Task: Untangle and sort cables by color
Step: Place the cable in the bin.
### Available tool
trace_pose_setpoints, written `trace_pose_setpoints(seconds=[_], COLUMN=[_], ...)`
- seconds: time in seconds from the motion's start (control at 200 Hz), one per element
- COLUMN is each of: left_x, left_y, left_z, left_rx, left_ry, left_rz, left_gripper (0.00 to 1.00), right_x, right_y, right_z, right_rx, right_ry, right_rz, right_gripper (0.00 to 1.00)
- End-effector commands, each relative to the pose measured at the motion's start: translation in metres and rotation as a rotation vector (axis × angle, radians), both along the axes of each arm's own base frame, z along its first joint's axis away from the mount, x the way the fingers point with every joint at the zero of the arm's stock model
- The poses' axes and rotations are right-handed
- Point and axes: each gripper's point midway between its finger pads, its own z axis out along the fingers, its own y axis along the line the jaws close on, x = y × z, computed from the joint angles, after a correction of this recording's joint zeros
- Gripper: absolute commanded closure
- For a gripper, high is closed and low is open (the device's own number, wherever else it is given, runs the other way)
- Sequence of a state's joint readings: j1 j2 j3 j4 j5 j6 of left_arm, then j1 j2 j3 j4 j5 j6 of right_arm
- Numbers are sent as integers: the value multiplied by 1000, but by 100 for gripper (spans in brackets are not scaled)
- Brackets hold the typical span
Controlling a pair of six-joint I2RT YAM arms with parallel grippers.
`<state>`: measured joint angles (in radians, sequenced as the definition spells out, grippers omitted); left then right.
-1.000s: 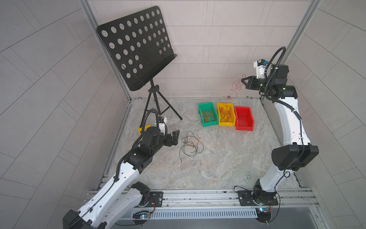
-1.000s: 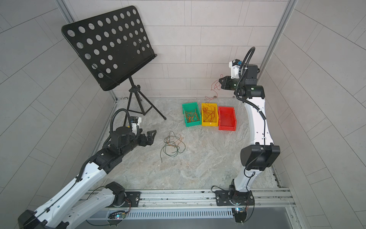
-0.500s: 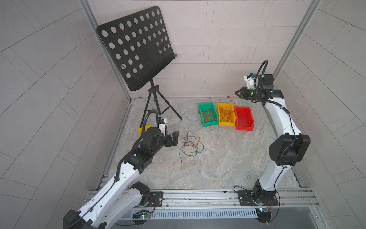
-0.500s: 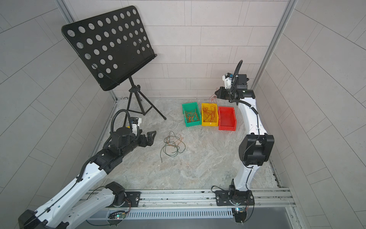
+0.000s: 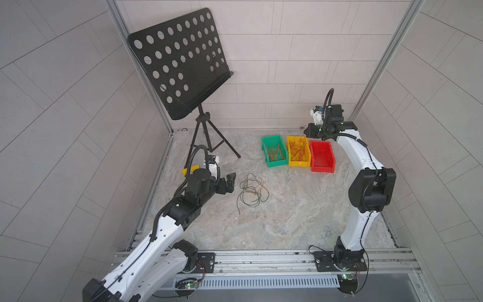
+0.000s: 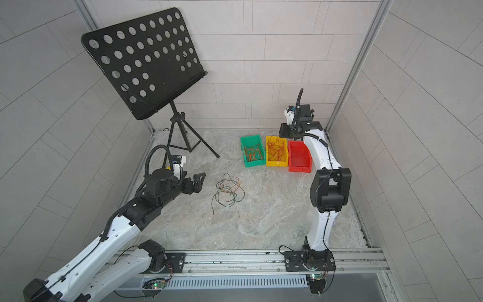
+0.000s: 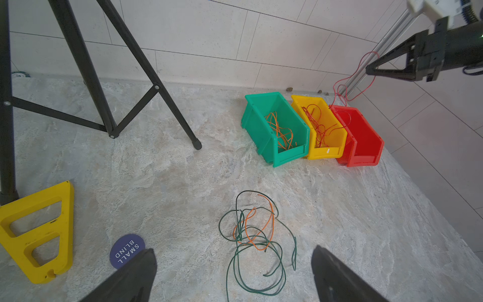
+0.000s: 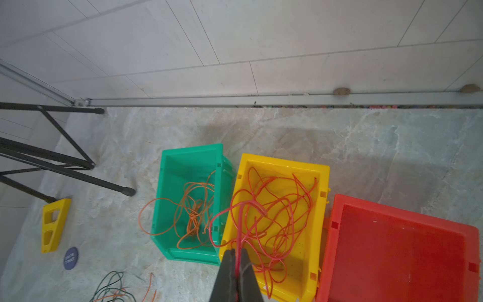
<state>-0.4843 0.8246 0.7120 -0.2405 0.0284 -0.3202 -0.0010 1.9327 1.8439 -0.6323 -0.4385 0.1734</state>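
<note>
- We see a black perforated music stand [image 5: 180,65] on its tripod at the back left of the marbled floor [image 5: 287,222].
- The left gripper [image 5: 230,180] hovers low just beside the loose tangle. Its jaws are spread wide with nothing between them.
- The right gripper [image 8: 236,251] is raised at the back right, near the far ends of the yellow and red bins. Its jaws are pressed together on a red cable [image 8: 239,224].
- Three bins stand side by side, touching. The green bin [image 5: 277,164] holds orange cables [image 5: 274,153], the yellow bin [image 5: 299,163] holds red cables [image 5: 298,150], and the red bin [image 5: 321,154] stands nearest the right arm.
- A tangle of dark and orange cables [image 5: 252,191] lies on the floor between the left gripper and the bins, apart from both.
- The clamped red cable dangles in loops above the yellow bin.
- A yellow wedge [image 7: 39,230] and a blue disc [image 7: 127,249] lie near the tripod.
</note>
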Motion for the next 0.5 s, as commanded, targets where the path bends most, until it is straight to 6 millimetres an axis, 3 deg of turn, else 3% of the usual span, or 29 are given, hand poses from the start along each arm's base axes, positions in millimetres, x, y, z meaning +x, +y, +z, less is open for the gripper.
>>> trace_pose_setpoints(seconds=[0.0, 0.28, 0.495], left_x=[0, 0, 1], left_y=[5, 6, 6], left_z=[-1, -1, -1], left_rx=[15, 18, 18], left_ry=[-14, -15, -14], left_rz=[13, 13, 14], left_gripper=[0, 0, 0], right_x=[4, 13, 14], right_y=[-5, -13, -10], right_z=[-17, -69, -116], right_rx=[-126, -309, -337], right_ry=[6, 94, 211], right_rz=[-14, -57, -38], right_gripper=[100, 100, 100])
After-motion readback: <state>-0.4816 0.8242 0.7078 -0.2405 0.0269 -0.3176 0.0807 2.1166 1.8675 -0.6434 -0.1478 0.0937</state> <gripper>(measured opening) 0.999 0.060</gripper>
